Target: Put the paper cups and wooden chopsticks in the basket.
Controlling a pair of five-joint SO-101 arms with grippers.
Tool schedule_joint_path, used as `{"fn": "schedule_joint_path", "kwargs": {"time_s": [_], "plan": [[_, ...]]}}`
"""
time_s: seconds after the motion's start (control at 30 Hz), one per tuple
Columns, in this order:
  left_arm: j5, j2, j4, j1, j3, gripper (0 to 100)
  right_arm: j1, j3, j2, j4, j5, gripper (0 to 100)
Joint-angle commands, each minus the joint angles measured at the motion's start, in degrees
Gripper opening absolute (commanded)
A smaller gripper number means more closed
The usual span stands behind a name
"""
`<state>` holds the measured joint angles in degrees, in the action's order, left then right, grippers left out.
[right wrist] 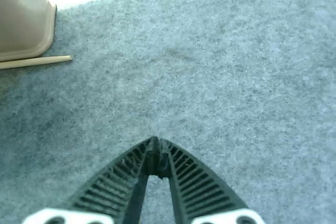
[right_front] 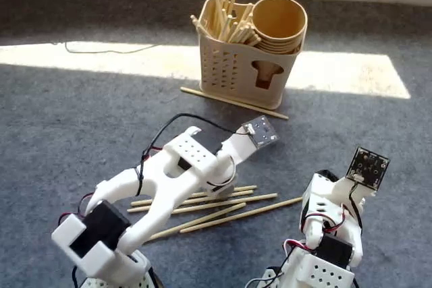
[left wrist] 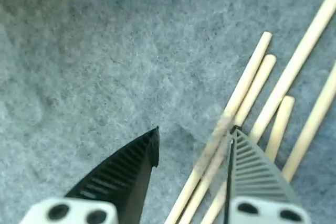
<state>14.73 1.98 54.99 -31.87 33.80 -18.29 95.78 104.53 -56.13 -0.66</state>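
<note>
**Left pincer over the loose chopsticks, grasp not yet made**

Nearest me, my left pincer (left wrist: 194, 137) hangs just above the grey surface (right_front: 67, 133). Its jaws stand fairly wide and hold nothing. One finger is over bare felt, and the other sits at the edge of the loose chopsticks (left wrist: 290, 74), which lie in a rough fan side by side, several touching. I judge the step in hand to be picking up one or two of these.

For the next move I need no shift sideways, as the two outermost sticks already lie between the jaws. Then I need to lower until the tips meet the felt and close. The sticks are thin and round, so I expect them to roll or slip, and a neighbour may get dragged along.

My right pincer (right wrist: 155, 148) is pressed closed on nothing, parked over open surface beside the pile and clear of it.

Farther off, a stray chopstick (right wrist: 37, 62) lies flat against the foot of the basket (right_front: 229, 72). The basket stands upright, with a bundle of upright chopsticks (right_front: 226, 11) in one side and stacked paper cups (right_front: 280, 21) in the other. I see no loose cup, so that part looks done. The crowded bundle leaves little room for dropping more in. Behind the basket lie a band of sunlight (right_front: 351, 75) and a thin cable (right_front: 101, 50).
</note>
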Motion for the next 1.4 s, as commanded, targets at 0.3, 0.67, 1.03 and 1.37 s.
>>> {"fn": "schedule_joint_path", "kwargs": {"time_s": [0.3, 0.67, 1.03, 1.37], "plan": [[0.00, 3.74, -0.62, 3.65, -5.76, 14, -0.57, 6.29, 0.66, -0.13, -0.53, 0.9], [0.26, 3.56, -0.53, 3.47, -5.49, 1, -0.57, 6.29, 0.66, -0.13, -0.53, 0.9], [0.00, -6.73, 6.24, 7.78, -4.53, 1, -0.57, 6.29, 0.66, -0.13, -0.53, 0.9], [-0.09, -27.56, 5.89, 9.19, 3.12, 1, -0.57, 6.29, 0.66, -0.13, -0.53, 0.9]]}}
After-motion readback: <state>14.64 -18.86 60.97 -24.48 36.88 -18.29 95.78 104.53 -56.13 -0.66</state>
